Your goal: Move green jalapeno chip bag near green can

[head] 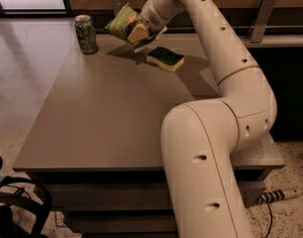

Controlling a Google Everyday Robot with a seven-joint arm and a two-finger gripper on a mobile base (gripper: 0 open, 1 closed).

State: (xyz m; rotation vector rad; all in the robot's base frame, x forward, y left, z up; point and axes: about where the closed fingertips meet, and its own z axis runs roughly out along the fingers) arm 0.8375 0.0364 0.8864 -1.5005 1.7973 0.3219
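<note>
From where I stand, the arm (226, 58) comes up at 5 o'clock, folds at a thick elbow over the desk's right edge and stretches across to 12 o'clock. There the tool (137, 31) is clamped on the right end of the green jalapeno chip bag (119, 21), holding it tilted in the air above the desk (102, 113), with its shadow on the top beneath. The green can (85, 33) stands upright at 11 o'clock by the far left corner, near the bag but apart from it. A sponge (165, 58) lies flat at the tool's 4 o'clock. Bare desk spreads toward 6 o'clock. The arm's base is cut off below.
</note>
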